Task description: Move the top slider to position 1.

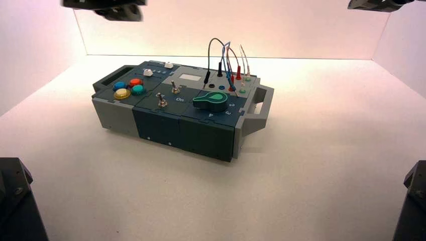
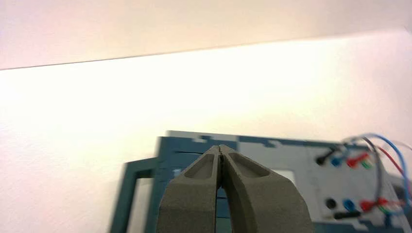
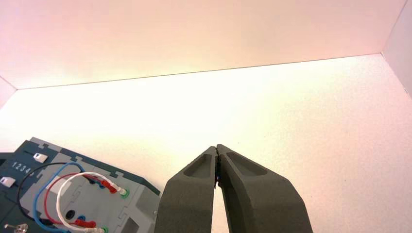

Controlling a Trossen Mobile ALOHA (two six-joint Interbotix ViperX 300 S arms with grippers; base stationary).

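The dark blue and grey box (image 1: 166, 125) stands on the white table, turned a little. Two small white slider knobs sit on its back left part. The top slider (image 1: 169, 65) is the farther one, and the second knob (image 1: 147, 72) lies nearer the coloured buttons. The right wrist view shows the top slider (image 3: 40, 157) beside small white digits, and the other knob (image 3: 7, 181). My left gripper (image 2: 221, 148) is shut and empty, raised above the box's back left. My right gripper (image 3: 216, 148) is shut and empty, raised off to the box's right.
The box also bears four coloured buttons (image 1: 128, 88), two silver toggle switches (image 1: 162, 100), a big green dial (image 1: 211, 100) and plugged wires (image 1: 228, 63). Grey handles stick out at both ends (image 1: 258, 108). White walls enclose the table.
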